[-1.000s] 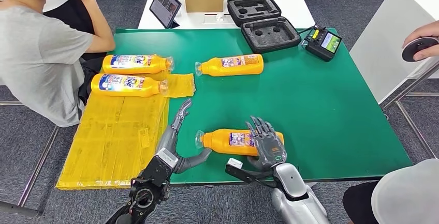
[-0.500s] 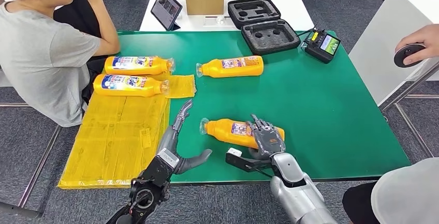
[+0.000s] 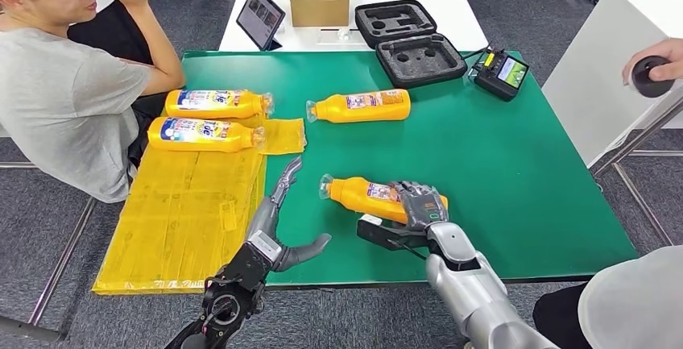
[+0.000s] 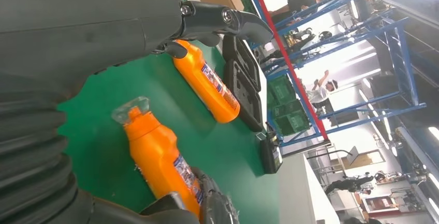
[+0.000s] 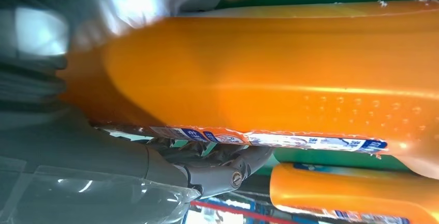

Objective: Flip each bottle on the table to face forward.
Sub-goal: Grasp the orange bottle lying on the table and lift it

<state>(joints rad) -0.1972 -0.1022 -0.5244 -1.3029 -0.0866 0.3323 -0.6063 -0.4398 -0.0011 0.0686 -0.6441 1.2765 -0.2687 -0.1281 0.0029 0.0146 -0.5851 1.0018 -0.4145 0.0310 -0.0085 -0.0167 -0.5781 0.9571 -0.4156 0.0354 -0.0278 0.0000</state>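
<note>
Fingers of the right hand (image 3: 420, 204) curl over the base end of the near bottle (image 3: 364, 194), gripping it on the green table (image 3: 515, 172), cap aimed at 10 o'clock. Left hand (image 3: 278, 218) waits spread and holds nothing, at the bottle's 8 o'clock. Likely mid-flip: next, lift the bottle and tip it cap-up. Another bottle (image 3: 358, 106) lies at 12 o'clock

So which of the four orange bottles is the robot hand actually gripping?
The nearest bottle, lying alone at the table's front; the right robot hand grips its base end. The other three lie farther back, untouched.
</note>
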